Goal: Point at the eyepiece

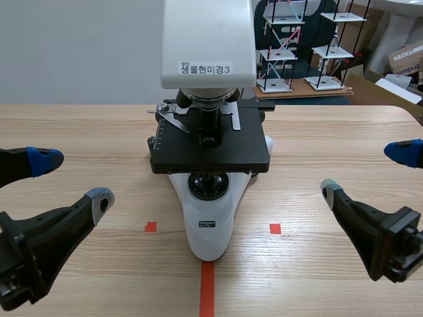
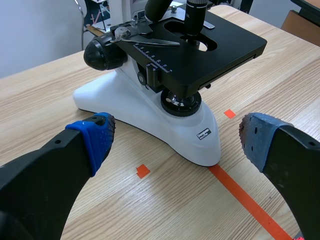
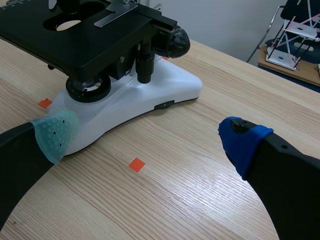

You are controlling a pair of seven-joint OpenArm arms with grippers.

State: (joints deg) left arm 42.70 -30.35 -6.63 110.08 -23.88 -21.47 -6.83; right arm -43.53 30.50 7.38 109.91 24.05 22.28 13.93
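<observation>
A white microscope [image 1: 209, 224] with a black stage [image 1: 210, 150] stands at the table's middle, and its labelled head [image 1: 208, 46] runs out of the scene view, so no eyepiece shows in any view. My left gripper [image 1: 71, 179] hovers open at the near left, well apart from the base. My right gripper [image 1: 365, 173] is open at the near right, equally clear of it. In the left wrist view the microscope [image 2: 150, 107] lies ahead of the open gripper [image 2: 175, 142]. In the right wrist view its base [image 3: 150, 95] sits ahead of the open gripper [image 3: 147, 137].
Small stick-and-shelf models [image 1: 284, 46] stand on a bench behind the table at the back right, with cardboard boxes [image 1: 404, 59] further right. Bare wooden tabletop [image 1: 79, 132] flanks the microscope on both sides.
</observation>
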